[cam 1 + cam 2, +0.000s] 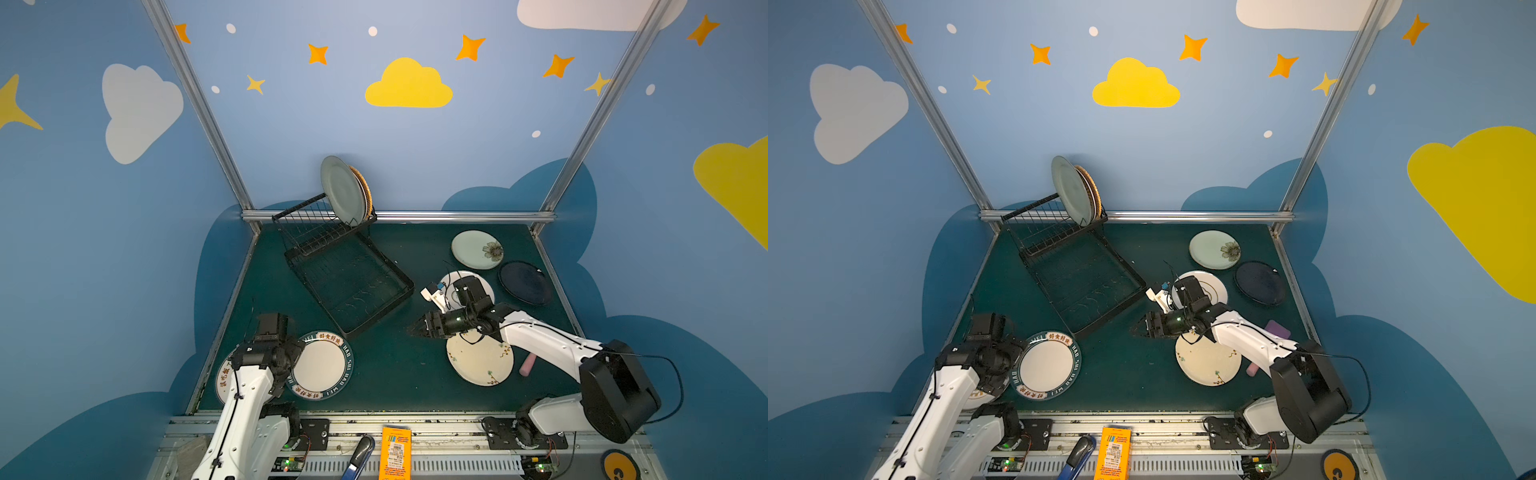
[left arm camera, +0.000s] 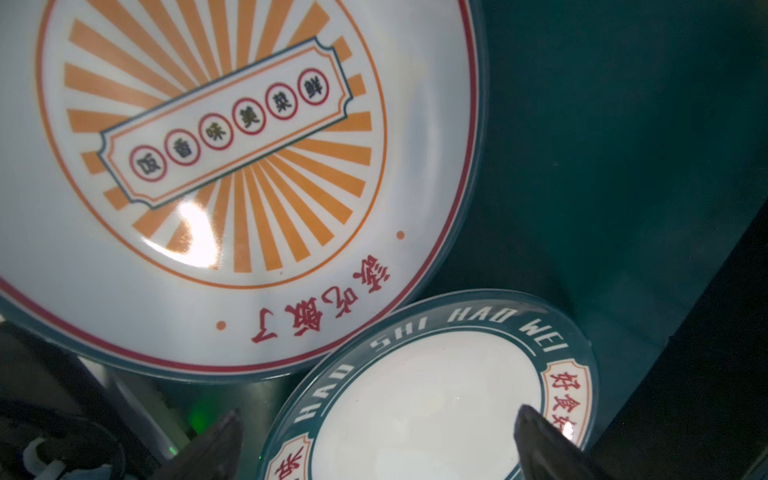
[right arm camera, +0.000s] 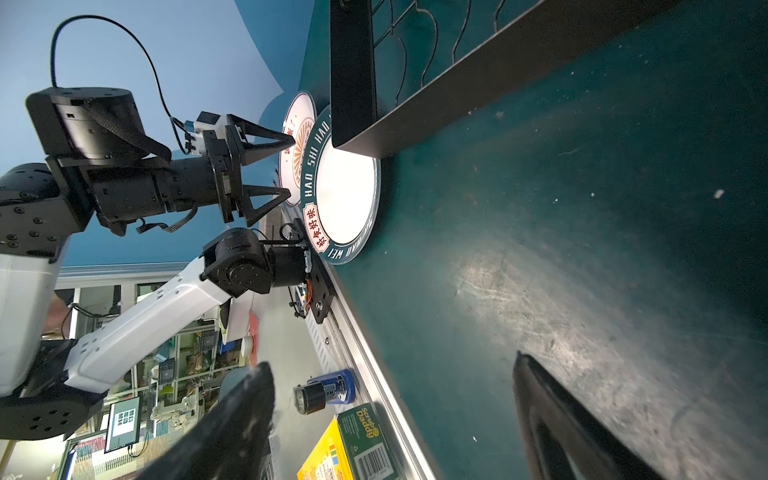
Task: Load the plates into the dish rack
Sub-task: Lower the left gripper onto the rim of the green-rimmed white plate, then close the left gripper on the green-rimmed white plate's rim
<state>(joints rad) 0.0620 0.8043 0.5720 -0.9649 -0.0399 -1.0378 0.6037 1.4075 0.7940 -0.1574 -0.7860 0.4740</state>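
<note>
The black wire dish rack stands at the back left, with a pale green plate and an orange woven plate upright in it. My left gripper hangs open over the lettered-rim plate, beside the sunburst plate. My right gripper is open and empty, low over bare mat between the rack's tray and a cream floral plate. A green flower plate, a navy plate and a white plate, partly under the right arm, lie flat at the right.
A pink stick-like handle lies right of the cream plate, and a purple block shows beside the right arm. An orange box and a blue tool sit on the front rail. Metal frame posts bound the mat.
</note>
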